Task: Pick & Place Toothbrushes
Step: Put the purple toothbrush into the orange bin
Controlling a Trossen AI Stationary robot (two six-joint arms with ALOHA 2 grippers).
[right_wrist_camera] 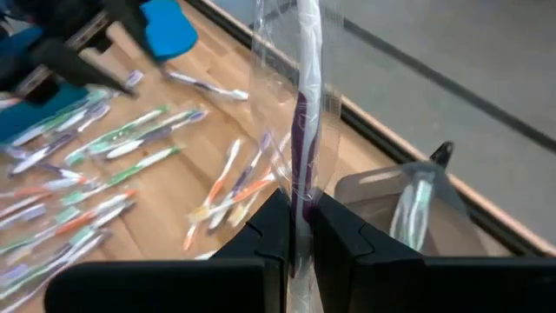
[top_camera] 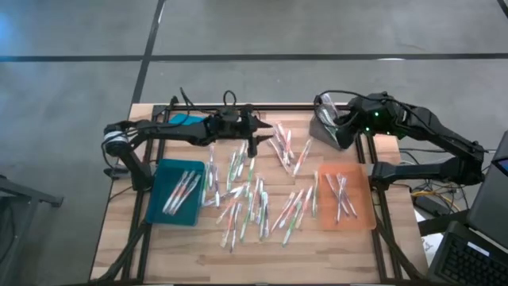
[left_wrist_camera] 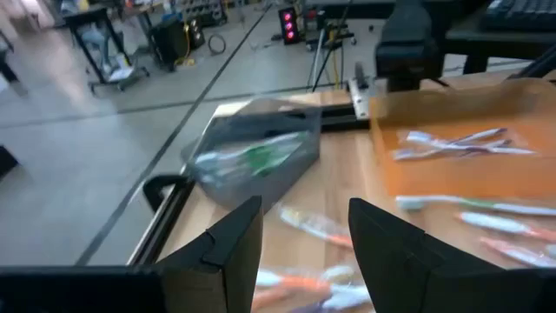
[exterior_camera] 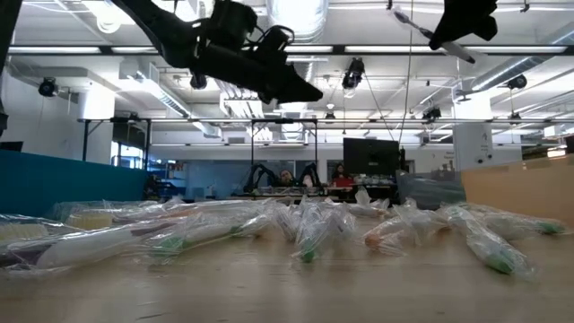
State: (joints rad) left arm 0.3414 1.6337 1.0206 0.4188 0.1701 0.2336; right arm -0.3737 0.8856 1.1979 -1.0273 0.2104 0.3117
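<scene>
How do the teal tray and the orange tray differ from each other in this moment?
The teal tray lies on the table's left side, the orange tray on its right. The teal tray is opaque; the orange tray looks translucent. In the high view, the left gripper hovers nearer the teal tray, though over the loose toothbrushes, not over either tray. Both trays are rectangular and hold a few toothbrushes.

Grey concrete floor (top_camera: 262, 28) with dark seam lines all around the wooden counter (top_camera: 159, 254). Behind it there's a big open workshop: ceiling ducts (exterior_camera: 300, 13), strip lights (exterior_camera: 430, 56), a teal partition (exterior_camera: 54, 179) and people sitting at monitors (exterior_camera: 368, 152).
</scene>
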